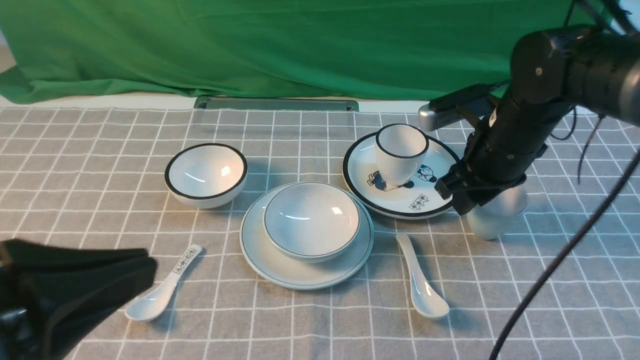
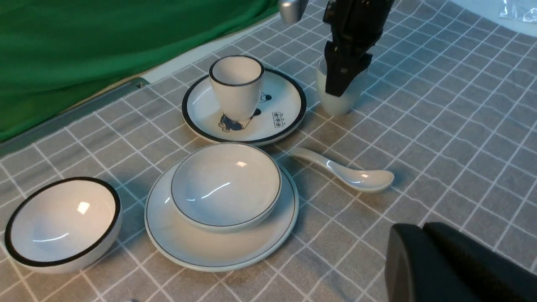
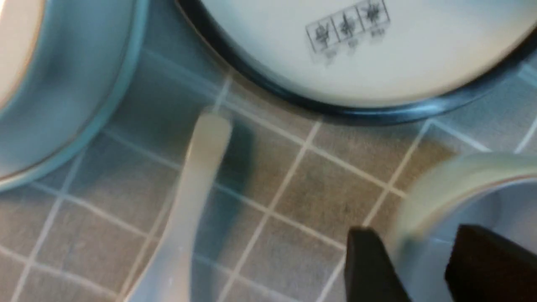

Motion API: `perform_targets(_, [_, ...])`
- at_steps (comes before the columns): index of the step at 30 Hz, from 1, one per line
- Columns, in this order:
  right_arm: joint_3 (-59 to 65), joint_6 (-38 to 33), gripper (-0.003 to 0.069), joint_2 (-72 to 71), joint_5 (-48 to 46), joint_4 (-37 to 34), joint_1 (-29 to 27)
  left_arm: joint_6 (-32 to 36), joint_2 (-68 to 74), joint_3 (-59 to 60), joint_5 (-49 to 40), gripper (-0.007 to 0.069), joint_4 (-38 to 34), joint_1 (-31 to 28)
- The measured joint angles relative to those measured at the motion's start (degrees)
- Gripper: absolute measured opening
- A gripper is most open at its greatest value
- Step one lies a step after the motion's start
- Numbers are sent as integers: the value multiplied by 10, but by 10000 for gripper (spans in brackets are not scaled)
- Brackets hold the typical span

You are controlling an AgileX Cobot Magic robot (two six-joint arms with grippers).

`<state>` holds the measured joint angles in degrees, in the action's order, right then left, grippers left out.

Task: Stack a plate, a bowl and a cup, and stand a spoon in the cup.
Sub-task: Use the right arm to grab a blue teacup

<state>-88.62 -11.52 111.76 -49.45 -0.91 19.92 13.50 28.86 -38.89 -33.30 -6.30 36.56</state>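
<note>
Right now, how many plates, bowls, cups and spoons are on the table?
Plates: 2 (plain plate, cartoon plate)
Bowls: 2 (shallow bowl, black-rimmed bowl)
Cups: 2 (plain cup, black-rimmed cup)
Spoons: 2 (plain spoon, lettered spoon)
Total: 8

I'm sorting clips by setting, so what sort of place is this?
Likely a lab or studio set-up, not a home: a green backdrop cloth hangs behind, a grey checked tablecloth covers the work surface, and a black robot arm reaches in.
</note>
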Motion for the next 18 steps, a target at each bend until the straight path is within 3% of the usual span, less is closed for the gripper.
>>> perform_targets(14, [-20, 2, 330, 12, -30, 9, -14, -33, -26, 1, -20, 9, 0, 0])
perform_targets(18, [-21, 2, 410, 12, -49, 9, -39, -36, -26, 3, -22, 9, 0, 0])
